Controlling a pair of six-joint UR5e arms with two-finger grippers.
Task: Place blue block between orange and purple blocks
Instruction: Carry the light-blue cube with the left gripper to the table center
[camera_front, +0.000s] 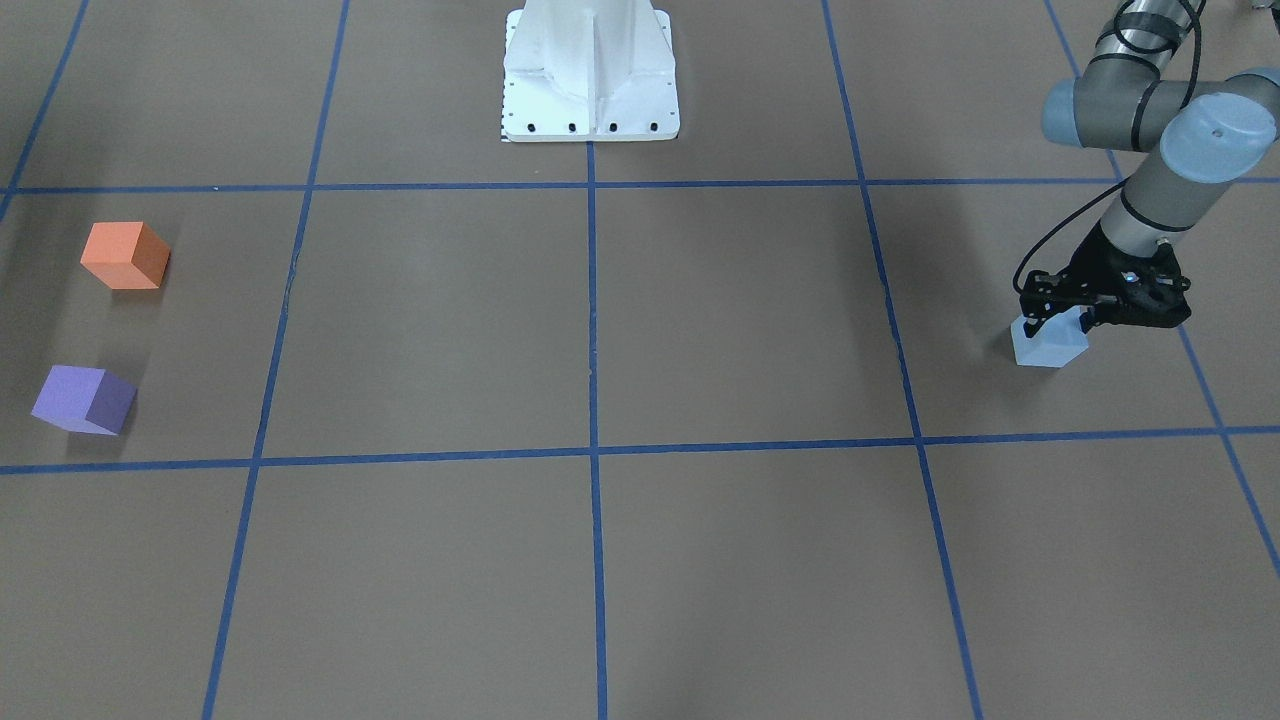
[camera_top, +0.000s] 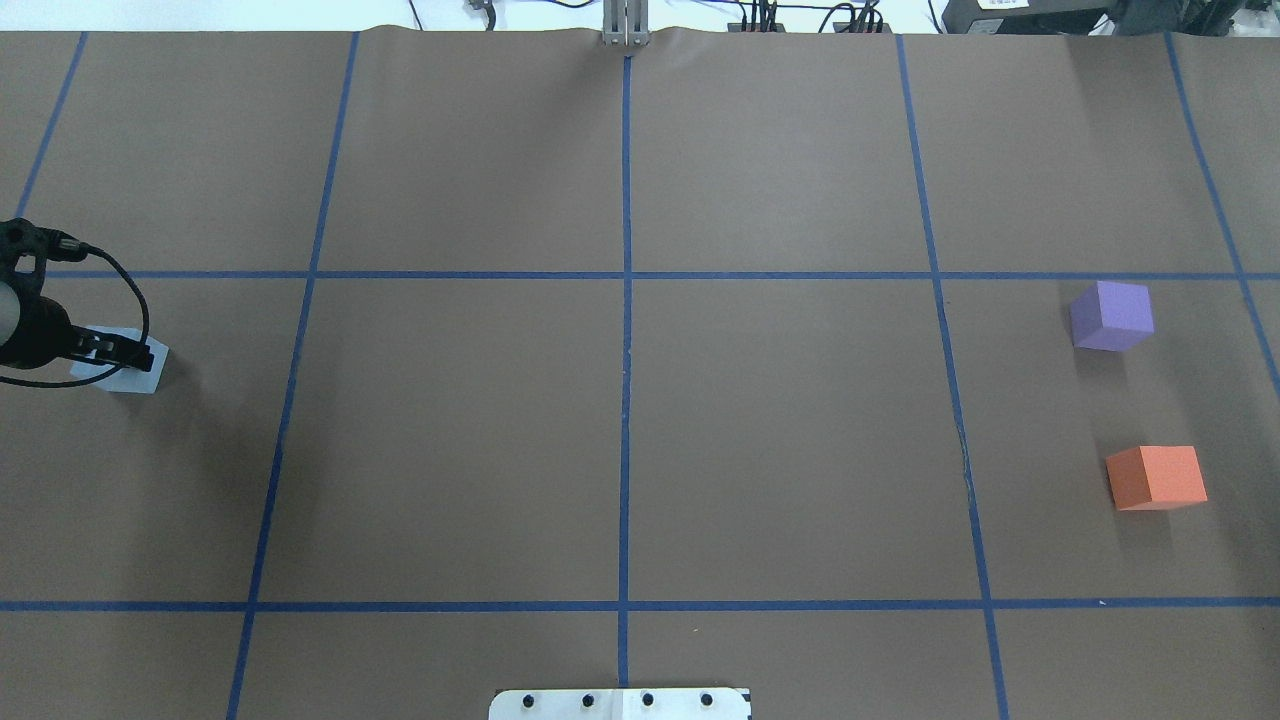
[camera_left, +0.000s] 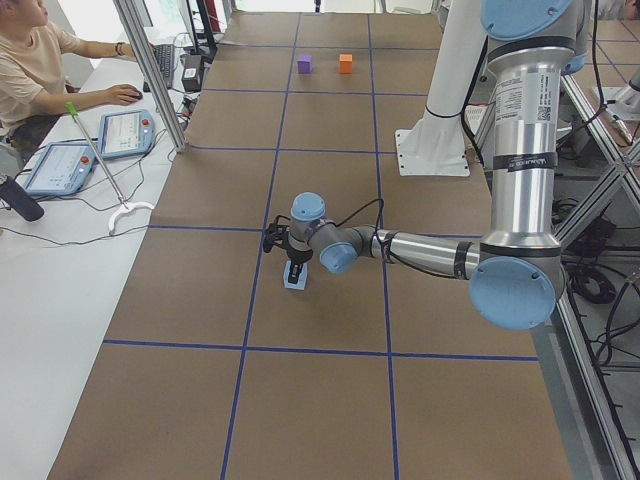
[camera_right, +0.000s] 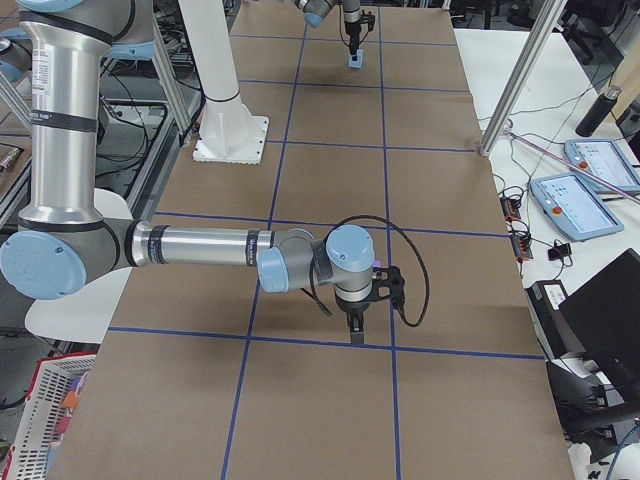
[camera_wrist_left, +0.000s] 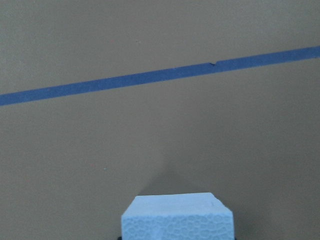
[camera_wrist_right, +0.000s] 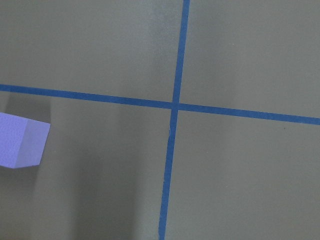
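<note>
Straddling the blue block (camera_front: 1048, 348) at the tabletop's (camera_front: 700, 330) left end, the left hand (camera_front: 1057, 324) is closed on its sides. The orange block (camera_front: 125, 255) and purple block (camera_front: 83, 399) sit far across. Whether the right hand (camera_right: 357, 334) is open, I cannot tell.

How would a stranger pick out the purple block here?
On the brown table gridded with blue tape, look to the robot's right end, where two blocks share one square. The purple block is the one farther from the robot's white base; the orange block sits nearer.
</note>
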